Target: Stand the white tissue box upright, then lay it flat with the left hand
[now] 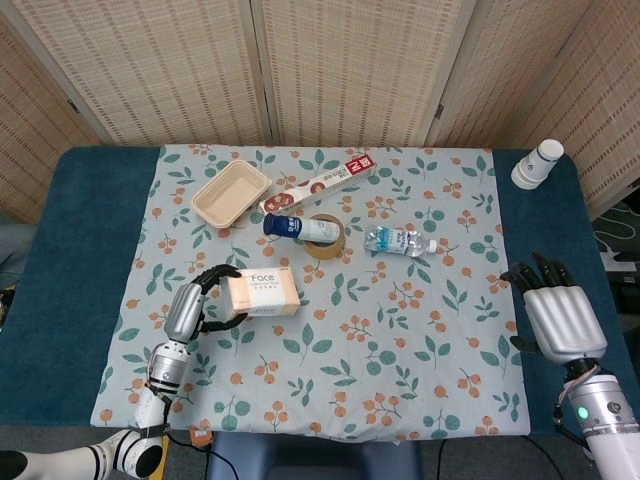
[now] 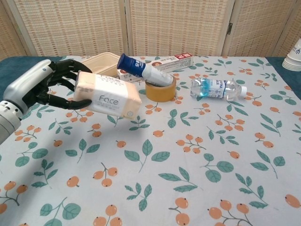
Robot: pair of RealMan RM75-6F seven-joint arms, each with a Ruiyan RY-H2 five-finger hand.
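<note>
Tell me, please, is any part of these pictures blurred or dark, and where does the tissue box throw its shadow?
Head view: evenly lit and sharp, no glare. Chest view: the tissue box, held by the left robot hand, throws a soft shadow on the tablecloth just below it; the cups at the right edge are cut off.

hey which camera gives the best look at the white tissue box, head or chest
The chest view. There the white tissue box is close and large, its printed side legible, with the left robot hand gripping its end. The head view shows the white tissue box from above, small, with only its top face and the fingers around one end.
</note>
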